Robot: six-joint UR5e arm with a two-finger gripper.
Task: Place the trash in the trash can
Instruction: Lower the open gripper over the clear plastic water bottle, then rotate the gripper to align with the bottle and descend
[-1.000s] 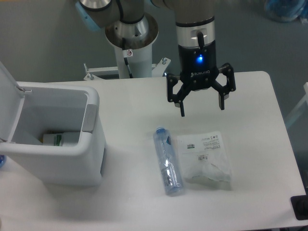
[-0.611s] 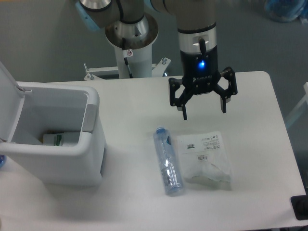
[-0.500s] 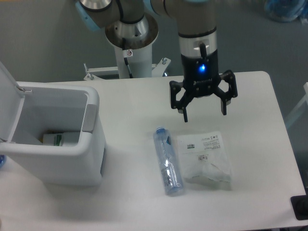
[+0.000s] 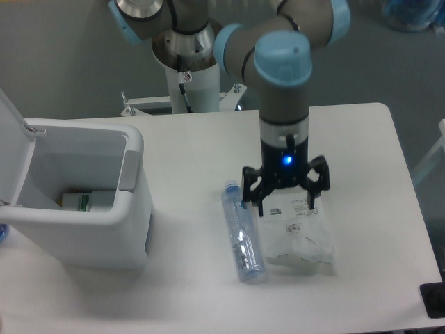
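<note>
While the plastic bag (image 4: pixel 299 233) lay flat on the desk (image 4: pixel 361 146), right of centre, its upper edge sat directly under the claw (image 4: pixel 285 203), so the bag looked like the pick target. Claw was spread wide, fingers pointing down, holding nothing; its tips straddled the bag's labelled top end, still well above it, not touching. Bag's long axis ran roughly toward the camera, away from the claw, so most of the bag lay on the near side of the fingers.

Plastic bottle (image 4: pixel 242 233) lay just beside the bag's left edge, long axis also running toward the camera, slightly slanted. Its top end was just left of the claw's left finger, close enough that closing down at the bag could nudge it, my guess.

Trash can (image 4: pixel 104 229) stood well apart at the desk's left, lid (image 4: pixel 10 139) hinged up, mouth open, some item already inside. Any carry would go left from there.
</note>
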